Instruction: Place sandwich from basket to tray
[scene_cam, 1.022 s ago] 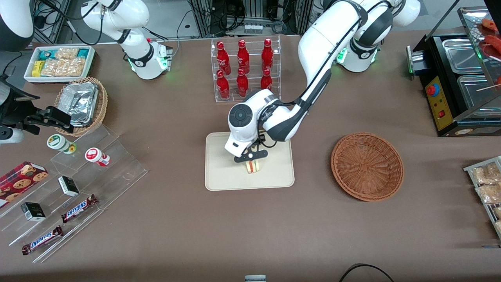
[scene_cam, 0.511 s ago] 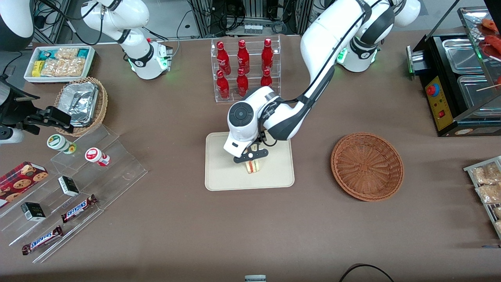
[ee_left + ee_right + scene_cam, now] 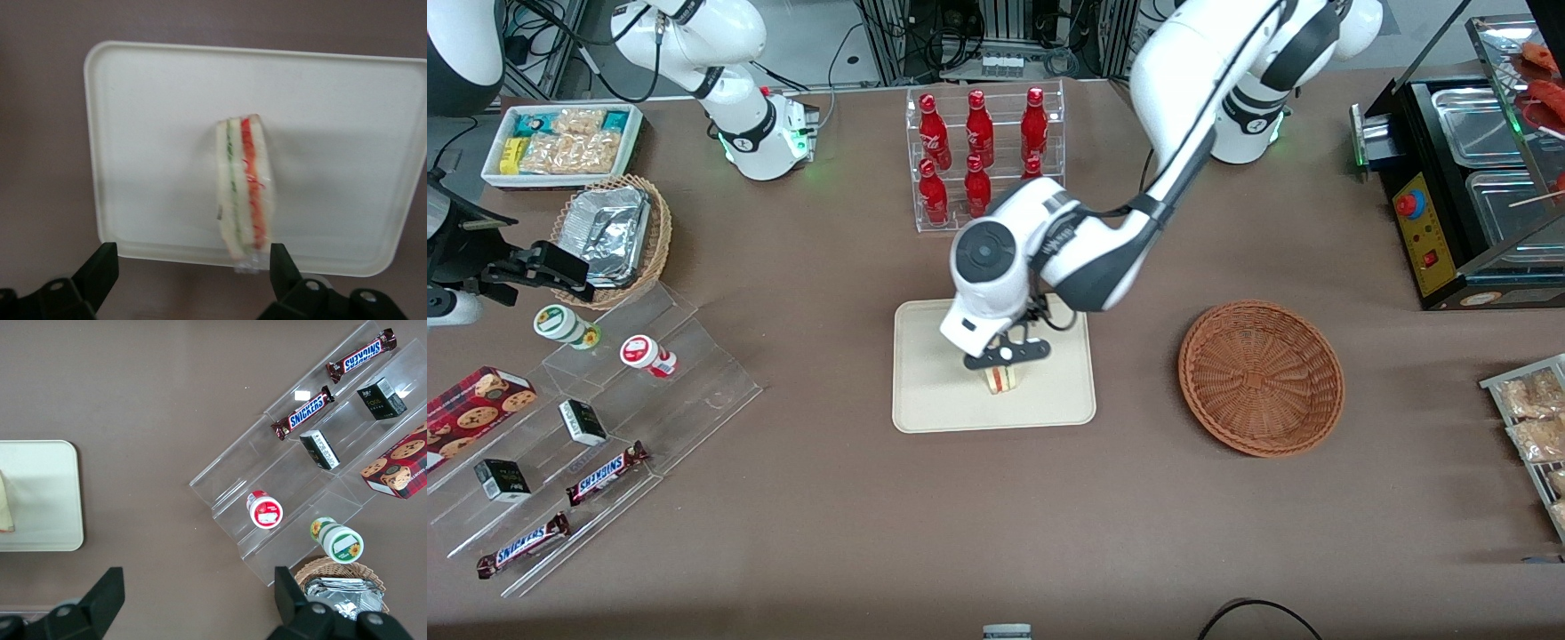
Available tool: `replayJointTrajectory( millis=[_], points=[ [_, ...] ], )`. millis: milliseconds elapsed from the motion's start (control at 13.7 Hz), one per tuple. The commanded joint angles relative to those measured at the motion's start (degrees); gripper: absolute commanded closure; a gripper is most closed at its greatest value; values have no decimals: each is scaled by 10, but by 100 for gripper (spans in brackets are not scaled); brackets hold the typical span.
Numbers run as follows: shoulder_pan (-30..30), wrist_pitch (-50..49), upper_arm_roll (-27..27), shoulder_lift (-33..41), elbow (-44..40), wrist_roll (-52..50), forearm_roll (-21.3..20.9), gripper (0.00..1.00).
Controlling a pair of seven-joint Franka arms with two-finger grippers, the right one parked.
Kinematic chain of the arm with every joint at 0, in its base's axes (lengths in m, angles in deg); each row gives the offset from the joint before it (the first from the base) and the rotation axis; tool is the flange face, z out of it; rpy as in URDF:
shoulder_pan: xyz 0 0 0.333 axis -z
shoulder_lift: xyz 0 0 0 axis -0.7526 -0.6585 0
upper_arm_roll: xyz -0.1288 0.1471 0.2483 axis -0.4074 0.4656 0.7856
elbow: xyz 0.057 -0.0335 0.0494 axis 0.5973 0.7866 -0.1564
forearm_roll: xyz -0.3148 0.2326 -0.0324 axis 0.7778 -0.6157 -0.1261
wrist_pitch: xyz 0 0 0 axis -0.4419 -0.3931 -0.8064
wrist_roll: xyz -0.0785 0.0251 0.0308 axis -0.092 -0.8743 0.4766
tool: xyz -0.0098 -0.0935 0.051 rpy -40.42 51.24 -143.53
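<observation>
Sandwich [image 3: 1002, 380] sits on the cream tray [image 3: 934, 400], standing on edge, cut side with red and green layers facing the front camera. Left gripper [image 3: 1006, 353] hangs well above it, fingers spread wide, nothing between them. The wrist view [image 3: 243, 193] shows what the front view hides: clear gap between sandwich and both fingertips [image 3: 100, 263], wrap tail poking past the tray's rim [image 3: 93, 133]. Right wrist view catches only a sliver of sandwich [image 3: 5, 503] at the picture's edge.

Wicker basket [image 3: 1261, 378] is well apart from the tray, toward the working arm's end, with nothing in it.

Counts:
- one sandwich, one tray, one reddish basket
- six red bottles [image 3: 978, 147] in a clear rack, farther from the front camera than the tray; the arm's wrist covers part of the lower row
- two Snickers bars [image 3: 605, 472], two small dark boxes [image 3: 583, 421], two round tubs [image 3: 645, 353] on the acrylic steps toward the parked arm's end
- cookie box [image 3: 476, 402] beside those steps

Tan basket with foil trays [image 3: 609, 233] sits near the white snack bin [image 3: 560, 142].
</observation>
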Motion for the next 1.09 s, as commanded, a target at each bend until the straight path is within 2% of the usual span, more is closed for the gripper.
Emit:
replayJointTrajectory(
  millis=[0,146,292,584,1022],
  points=[
    [-41,-46,-1,33,9,76,9,0],
    [-70,-79,-1,64,30,84,10,0],
    [-125,-77,-7,116,90,102,10,0],
    [-200,-77,-6,195,183,230,21,0],
    [-291,-85,-5,291,265,373,35,0]
  ],
)
